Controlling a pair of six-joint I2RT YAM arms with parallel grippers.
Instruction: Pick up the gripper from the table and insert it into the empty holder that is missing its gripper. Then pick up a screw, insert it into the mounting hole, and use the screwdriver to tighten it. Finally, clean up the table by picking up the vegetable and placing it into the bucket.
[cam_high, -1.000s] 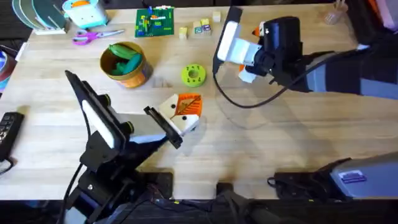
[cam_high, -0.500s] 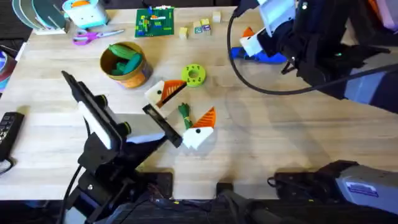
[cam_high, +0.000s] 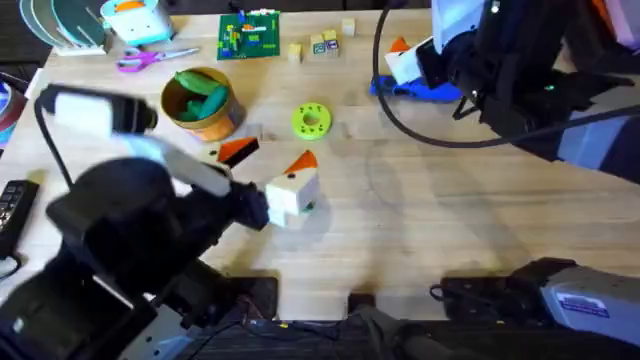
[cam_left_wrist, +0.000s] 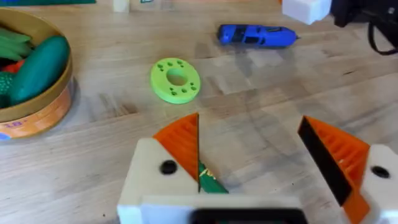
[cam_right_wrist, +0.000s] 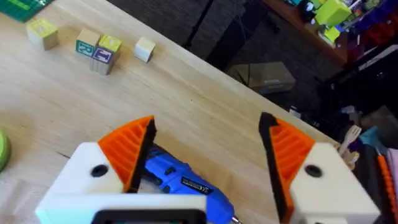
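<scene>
Overhead, going from my left: the bucket (cam_high: 200, 105) sits far left with green toys inside. My left gripper (cam_left_wrist: 267, 168) hangs spread wide over mid-table; the vegetable (cam_left_wrist: 210, 181) lies just beside one orange pad, its long axis seemingly slanting near-to-far, though most is hidden. Far right, the screwdriver (cam_high: 425, 90) lies flat, long axis left-right, and my right gripper (cam_right_wrist: 208, 155) stands wide apart over it, not gripping.

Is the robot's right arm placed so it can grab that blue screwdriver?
Probably yes. The right gripper is open, with the screwdriver lying on the table between its orange fingers, and nothing blocks the way.
</scene>
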